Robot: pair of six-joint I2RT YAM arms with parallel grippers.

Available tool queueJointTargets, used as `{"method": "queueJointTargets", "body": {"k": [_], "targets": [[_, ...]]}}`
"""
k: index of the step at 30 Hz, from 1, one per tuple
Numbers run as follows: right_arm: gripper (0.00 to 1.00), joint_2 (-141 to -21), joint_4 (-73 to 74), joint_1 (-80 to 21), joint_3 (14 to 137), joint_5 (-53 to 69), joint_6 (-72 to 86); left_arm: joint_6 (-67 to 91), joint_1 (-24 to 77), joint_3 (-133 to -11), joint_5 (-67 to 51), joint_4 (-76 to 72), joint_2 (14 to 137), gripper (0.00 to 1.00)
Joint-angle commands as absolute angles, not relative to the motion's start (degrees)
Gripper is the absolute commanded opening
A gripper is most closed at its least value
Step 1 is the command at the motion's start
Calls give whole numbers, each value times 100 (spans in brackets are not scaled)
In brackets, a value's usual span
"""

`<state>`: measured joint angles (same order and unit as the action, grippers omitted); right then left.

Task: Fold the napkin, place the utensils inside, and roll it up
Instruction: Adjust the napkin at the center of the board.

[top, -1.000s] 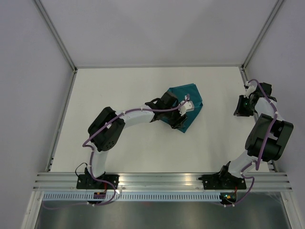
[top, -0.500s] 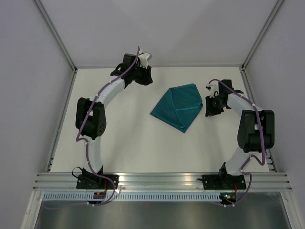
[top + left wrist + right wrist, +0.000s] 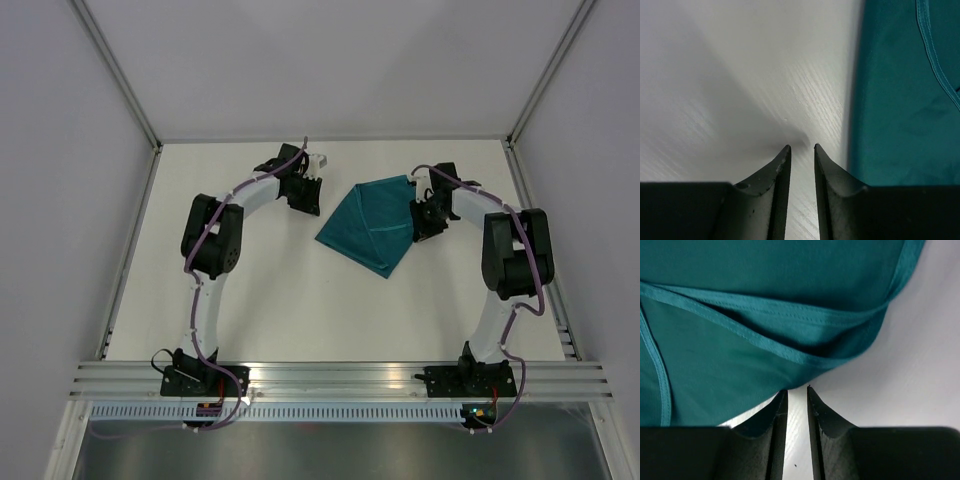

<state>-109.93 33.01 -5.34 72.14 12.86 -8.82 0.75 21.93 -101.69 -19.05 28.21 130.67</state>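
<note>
The teal napkin (image 3: 375,225) lies folded into a kite-like shape in the middle of the white table (image 3: 270,290). My left gripper (image 3: 307,198) sits low just off the napkin's left edge, jaws narrowly open over bare table (image 3: 801,147), with the napkin (image 3: 905,100) to its right. My right gripper (image 3: 423,220) is at the napkin's right corner, narrowly open (image 3: 797,389); its tips reach the hemmed edge of the napkin (image 3: 765,300) with only table between them. The utensils are out of view.
Grey walls and metal corner posts (image 3: 120,90) enclose the table on three sides. An aluminium rail (image 3: 330,378) carrying both arm bases runs along the near edge.
The left arm left the top of the napkin, swung to the back left, then came down beside its left edge while its jaws narrowed. The right arm moved from the right wall to the napkin's corner.
</note>
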Motion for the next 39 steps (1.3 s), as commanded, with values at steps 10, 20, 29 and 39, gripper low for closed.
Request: {"method": "queueJointTargets", "body": {"k": [10, 20, 29, 39], "targets": [[28, -11979, 3357, -914, 7883, 730, -800, 334, 2303, -9133, -1890, 2611, 12551, 27], [28, -12524, 3612, -1116, 8753, 615, -870, 352, 2391, -8017, -1723, 2303, 11971, 24], [29, -12911, 3709, -1309, 9334, 633, -914, 325, 2391, -7480, -1512, 2276, 11532, 22], [29, -12999, 3753, -1450, 9545, 738, -923, 158, 2391, -7075, -1336, 2250, 11171, 22]]}}
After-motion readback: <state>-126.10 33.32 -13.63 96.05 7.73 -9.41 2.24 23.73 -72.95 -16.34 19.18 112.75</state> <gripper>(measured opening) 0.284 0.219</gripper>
